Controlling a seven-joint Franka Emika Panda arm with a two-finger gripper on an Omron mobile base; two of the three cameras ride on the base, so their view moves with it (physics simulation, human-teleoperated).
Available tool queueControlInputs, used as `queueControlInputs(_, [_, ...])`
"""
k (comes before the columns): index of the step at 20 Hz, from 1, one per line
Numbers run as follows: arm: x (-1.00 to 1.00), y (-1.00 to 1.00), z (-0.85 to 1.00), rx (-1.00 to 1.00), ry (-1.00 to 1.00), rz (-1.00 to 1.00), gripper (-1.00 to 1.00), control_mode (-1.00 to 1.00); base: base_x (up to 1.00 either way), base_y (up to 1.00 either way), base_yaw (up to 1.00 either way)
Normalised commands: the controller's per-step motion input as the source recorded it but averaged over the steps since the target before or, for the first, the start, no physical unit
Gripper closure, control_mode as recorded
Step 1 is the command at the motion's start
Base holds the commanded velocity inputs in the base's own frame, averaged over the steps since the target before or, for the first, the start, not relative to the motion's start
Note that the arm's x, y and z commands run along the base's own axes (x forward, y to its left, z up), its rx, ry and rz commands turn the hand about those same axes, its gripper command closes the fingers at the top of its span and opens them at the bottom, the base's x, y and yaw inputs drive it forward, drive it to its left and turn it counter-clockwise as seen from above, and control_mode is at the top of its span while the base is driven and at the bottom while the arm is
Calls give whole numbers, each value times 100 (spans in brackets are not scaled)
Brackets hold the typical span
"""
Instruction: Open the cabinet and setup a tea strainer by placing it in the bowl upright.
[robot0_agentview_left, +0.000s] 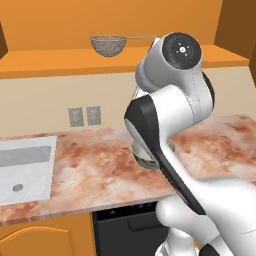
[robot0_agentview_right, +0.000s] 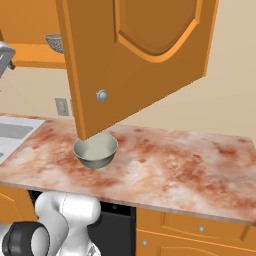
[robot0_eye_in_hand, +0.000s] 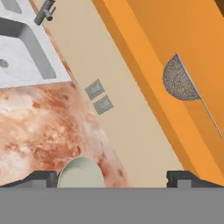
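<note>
The cabinet (robot0_agentview_right: 145, 55) stands open, its door swung out over the counter. On its shelf (robot0_agentview_left: 50, 61) rests the tea strainer (robot0_agentview_left: 107, 46), a grey mesh basket with a thin handle pointing right; it also appears as the tea strainer (robot0_eye_in_hand: 179, 82) in the hand view and peeks past the door as the tea strainer (robot0_agentview_right: 54, 42). The pale bowl (robot0_agentview_right: 96, 151) sits upright on the counter below the door, half hidden by my arm as the bowl (robot0_agentview_left: 142, 160). My gripper (robot0_eye_in_hand: 113, 179) is open and holds nothing, short of the strainer, with the bowl (robot0_eye_in_hand: 81, 174) near its left fingertip.
A white sink (robot0_agentview_left: 25, 167) lies at the counter's left end, with its faucet (robot0_eye_in_hand: 46, 11). Two wall outlets (robot0_agentview_left: 84, 116) sit on the backsplash. The open door's edge and knob (robot0_agentview_right: 101, 95) hang just above the bowl. Marble counter (robot0_agentview_right: 200, 165) stretches right.
</note>
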Motion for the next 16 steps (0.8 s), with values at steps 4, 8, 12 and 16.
queueControlInputs(4, [60, 4, 12, -5, 16, -3, -100, -100, 0, 0, 0])
queueControlInputs(8, [25, 0, 0, -1, -2, -5, -100, -100, 0, 0, 0])
queueControlInputs(12, [9, 2, 0, -14, -19, -1, -100, -100, 0, 0, 0])
queueControlInputs(16, [33, 0, 8, -19, -14, -1, -100, -100, 0, 0, 0])
